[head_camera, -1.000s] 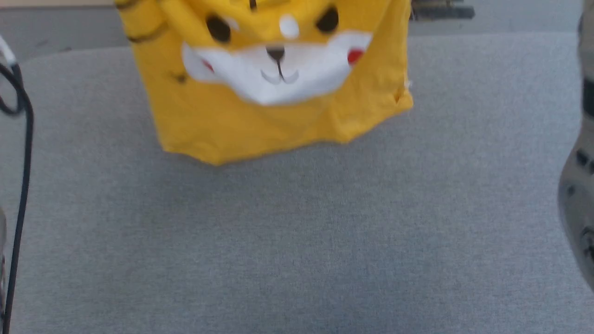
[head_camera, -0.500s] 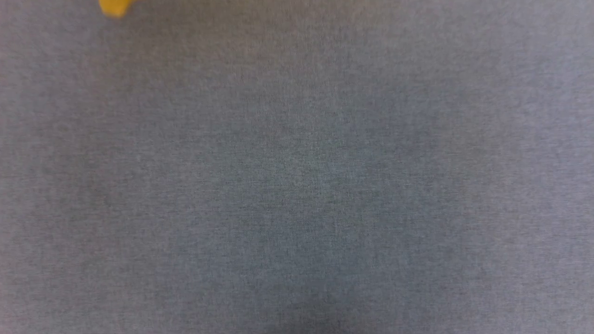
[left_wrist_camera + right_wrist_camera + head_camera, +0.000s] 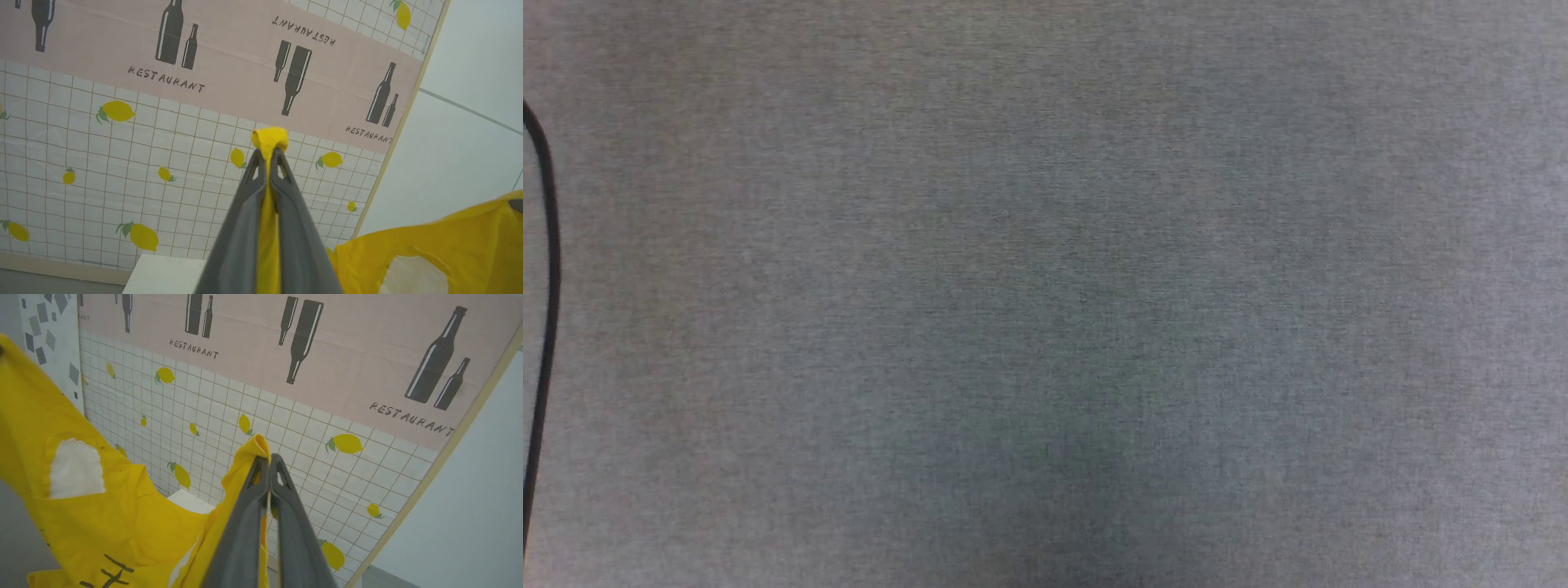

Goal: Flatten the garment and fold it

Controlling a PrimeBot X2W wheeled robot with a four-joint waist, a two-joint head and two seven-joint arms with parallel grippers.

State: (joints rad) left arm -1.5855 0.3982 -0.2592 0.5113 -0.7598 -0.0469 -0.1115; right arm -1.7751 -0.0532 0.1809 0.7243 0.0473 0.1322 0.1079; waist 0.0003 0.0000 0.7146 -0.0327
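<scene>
The left hand [image 3: 268, 154], with two long dark grey fingers, is clamped together on a pinch of the small bright yellow fabric T-shirt [image 3: 429, 245]. A little knot of yellow cloth pokes out past the fingertips, and a strip of it runs down between the fingers. The right hand [image 3: 269, 460] is likewise closed tight on another fold of the T-shirt [image 3: 122, 514], whose edge curls over its tips. From each hand the shirt sags away, slack and creased, held up in front of a wall sheet [image 3: 81, 134]. The sheet is printed with white tiles and yellow lemons under a pink band of dark bottles and the word RESTAURANT. In the right wrist view, a white patch [image 3: 75, 469] and short black stripes [image 3: 110, 571] show on the hanging cloth. The head view shows the grey woven cloth-covered bench [image 3: 1045, 294], with a thin black cable [image 3: 551, 269] at its left edge.
</scene>
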